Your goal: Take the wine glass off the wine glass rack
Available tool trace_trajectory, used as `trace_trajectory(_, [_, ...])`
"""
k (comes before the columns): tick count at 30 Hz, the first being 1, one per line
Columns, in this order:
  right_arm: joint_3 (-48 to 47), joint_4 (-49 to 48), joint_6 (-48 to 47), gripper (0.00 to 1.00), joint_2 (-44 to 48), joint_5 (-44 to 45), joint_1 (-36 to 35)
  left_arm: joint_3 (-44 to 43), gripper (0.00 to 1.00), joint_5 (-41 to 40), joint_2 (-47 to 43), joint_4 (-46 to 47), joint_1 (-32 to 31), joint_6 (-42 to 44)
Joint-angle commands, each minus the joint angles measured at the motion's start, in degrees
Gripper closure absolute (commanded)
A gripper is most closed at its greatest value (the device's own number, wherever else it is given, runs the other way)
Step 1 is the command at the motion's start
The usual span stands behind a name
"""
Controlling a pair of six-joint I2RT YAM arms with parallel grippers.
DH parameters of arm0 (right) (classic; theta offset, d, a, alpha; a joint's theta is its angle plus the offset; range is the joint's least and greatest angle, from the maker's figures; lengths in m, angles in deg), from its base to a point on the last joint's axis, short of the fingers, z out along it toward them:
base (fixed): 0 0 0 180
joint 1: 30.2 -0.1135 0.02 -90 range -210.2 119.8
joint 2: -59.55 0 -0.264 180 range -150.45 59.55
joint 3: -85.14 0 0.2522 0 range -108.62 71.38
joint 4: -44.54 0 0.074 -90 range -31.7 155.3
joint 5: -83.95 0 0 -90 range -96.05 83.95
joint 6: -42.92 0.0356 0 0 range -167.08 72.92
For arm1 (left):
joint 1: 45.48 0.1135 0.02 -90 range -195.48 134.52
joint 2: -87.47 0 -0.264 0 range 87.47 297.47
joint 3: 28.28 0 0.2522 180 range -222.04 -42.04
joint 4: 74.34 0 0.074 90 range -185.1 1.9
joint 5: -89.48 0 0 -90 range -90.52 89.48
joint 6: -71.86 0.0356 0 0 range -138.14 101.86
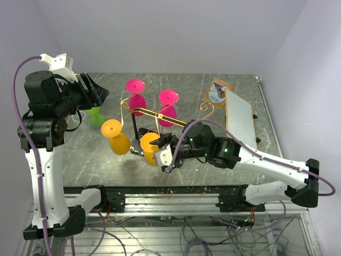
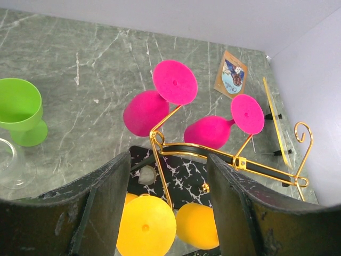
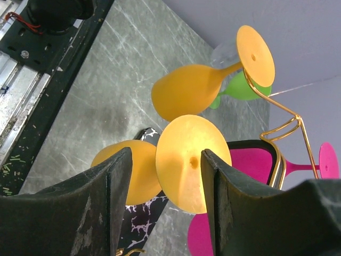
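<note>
Illumination is bright, even and diffuse from overhead in all three views. The grey-green marbled table top (image 1: 176,165) carries only a faint, soft-edged shadow at the near left, beneath the orange plastic wine glass (image 1: 118,140). The white rectangular board (image 1: 238,114) at far right is nearly washed out. The walls show a lilac cast. In the wrist views the left gripper (image 2: 169,159) and right gripper (image 3: 165,153) fingers are dark and soft-focused, and the mid-field is sharp.

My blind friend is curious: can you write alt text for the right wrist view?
The open right gripper frames the round foot of an orange wine glass between its two dark fingers. Behind it, a second orange glass hangs from the gold rack.
</note>
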Motion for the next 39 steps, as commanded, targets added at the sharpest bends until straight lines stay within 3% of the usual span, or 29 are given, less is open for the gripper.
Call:
trace_trajectory(1, [1.17, -1.88, -0.77, 0.47, -0.18, 1.22, -0.43, -3.0, 0.31, 1.53, -0.46, -0.6, -0.44, -0.43])
trace_trajectory(8, [1.89, -2.67, -1.06, 0.54, -0.54, 1.9, -0.4, -4.95, 0.31, 2.47, -0.33, -0.85, -0.44, -1.75])
trace_trajectory(32, [2.72, -4.19, -1.13, 0.95, 2.4, 2.97, -0.44, -5.54, 0.31, 2.38, -0.53, -1.15, -0.45, -2.84])
trace_trajectory(39, [3.09, -7.04, -0.46, 1.0, 3.66, 5.24, -0.39, -5.71, 0.31, 2.78, -0.7, -1.08, -0.46, -3.2])
